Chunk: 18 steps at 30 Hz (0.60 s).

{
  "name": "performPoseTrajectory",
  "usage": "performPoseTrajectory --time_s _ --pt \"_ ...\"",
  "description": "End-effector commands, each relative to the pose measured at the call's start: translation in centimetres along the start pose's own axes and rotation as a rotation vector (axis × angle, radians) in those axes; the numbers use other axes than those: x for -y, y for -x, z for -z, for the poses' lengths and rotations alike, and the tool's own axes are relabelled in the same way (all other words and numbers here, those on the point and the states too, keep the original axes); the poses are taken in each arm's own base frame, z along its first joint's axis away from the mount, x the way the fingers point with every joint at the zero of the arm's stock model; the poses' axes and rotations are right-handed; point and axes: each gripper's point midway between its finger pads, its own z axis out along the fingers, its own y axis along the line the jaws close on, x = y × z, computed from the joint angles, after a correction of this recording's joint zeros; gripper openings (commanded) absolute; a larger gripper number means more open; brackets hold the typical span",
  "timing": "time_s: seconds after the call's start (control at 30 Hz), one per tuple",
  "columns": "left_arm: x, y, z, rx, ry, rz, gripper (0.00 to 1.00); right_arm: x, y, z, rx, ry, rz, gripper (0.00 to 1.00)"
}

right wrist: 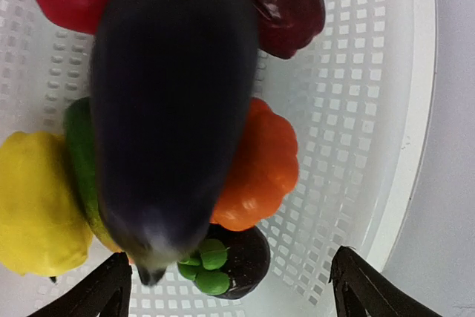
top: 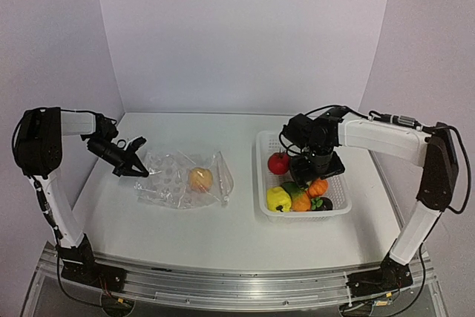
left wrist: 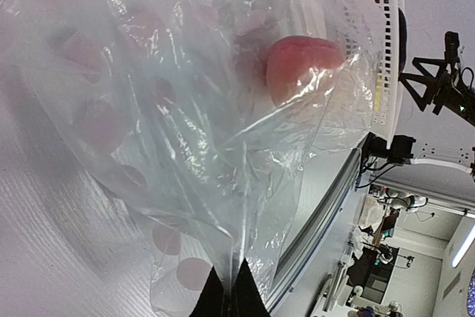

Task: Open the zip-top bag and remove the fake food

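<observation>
Pale lavender walls (top: 245, 35), white table (top: 223, 235)

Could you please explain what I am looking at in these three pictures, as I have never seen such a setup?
These are two robot arms bolted to a table. The wide picture looks down from above; the other two come from cameras on each wrist. The left arm's fingers pinch a clear zip-top bag with a peach-pink fake fruit inside. The right arm's fingers are spread over a white basket of fake food, with a blurred dark purple eggplant just below the camera.
</observation>
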Motion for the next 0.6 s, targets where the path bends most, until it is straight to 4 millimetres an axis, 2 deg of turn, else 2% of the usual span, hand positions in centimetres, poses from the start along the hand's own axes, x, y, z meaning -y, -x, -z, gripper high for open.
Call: performPoseTrajectory --time_s 0.0,0.07,0.13,0.23,0.33,0.43,0.57 --pt "-1.3 2.2 0.6 0.052 0.085 -0.077 0.00 1.2 3.7 4.0 0.093 -0.077 0.031 0.91" --pt "-1.8 2.4 0.5 0.050 0.103 -0.090 0.00 -1.4 6.6 7.1 0.223 -0.078 0.179 0.91" --pt "-2.2 2.4 0.4 0.047 0.118 -0.100 0.00 -5.5 8.6 9.5 0.335 -0.035 0.332 0.90" --pt "-2.7 2.6 0.5 0.050 0.151 -0.124 0.00 -10.7 10.2 11.6 0.427 0.135 0.415 0.83" --pt "-3.3 3.0 0.8 0.057 0.177 -0.143 0.00 -15.3 9.7 11.5 0.426 0.354 0.452 0.69" --pt "-4.2 3.5 1.2 0.065 0.207 -0.156 0.00 -19.8 8.3 9.9 0.382 0.542 0.510 0.58" --pt "-5.1 3.6 1.4 0.060 0.241 -0.175 0.00 -23.2 8.8 7.3 0.392 0.615 0.574 0.50"
